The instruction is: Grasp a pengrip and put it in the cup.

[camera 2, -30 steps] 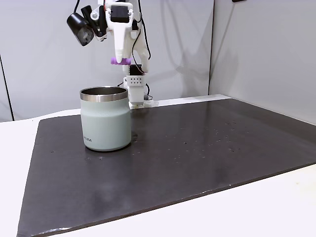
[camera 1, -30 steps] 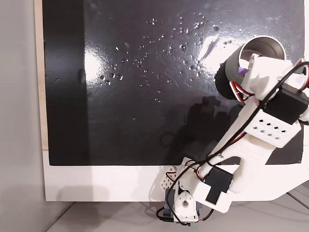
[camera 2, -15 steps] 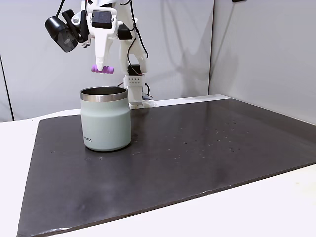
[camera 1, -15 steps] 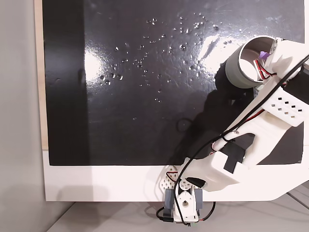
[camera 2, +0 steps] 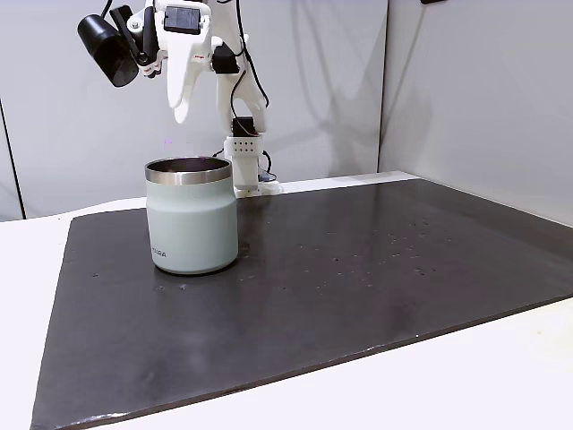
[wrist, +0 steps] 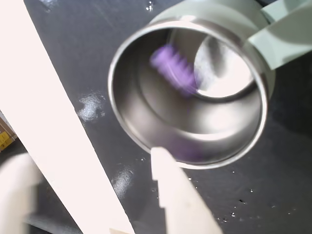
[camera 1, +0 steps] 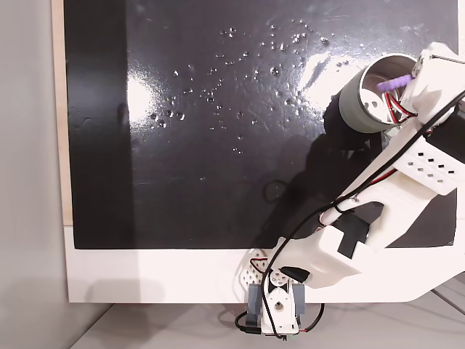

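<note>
Above cup (camera 2: 192,215), raised gripper (camera 2: 180,112)

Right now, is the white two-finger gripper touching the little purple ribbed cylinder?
Apart. The wrist view shows the purple cylinder blurred inside the steel-lined mug, clear of the gripper's fingertip.

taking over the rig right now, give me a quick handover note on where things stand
End effector: open and empty, hanging above the cup.
Pengrip: released; the wrist view shows it as a purple blur within the cup's steel mouth, apparently falling in. It also shows over the cup opening in a fixed view.
Cup: upright on the black mat, at the left of the mat in the side fixed view.
Done: grasp, carry, release over the cup.
Left: confirm the pengrip has settled on the cup's bottom, then pull the arm back clear of the rim.
</note>
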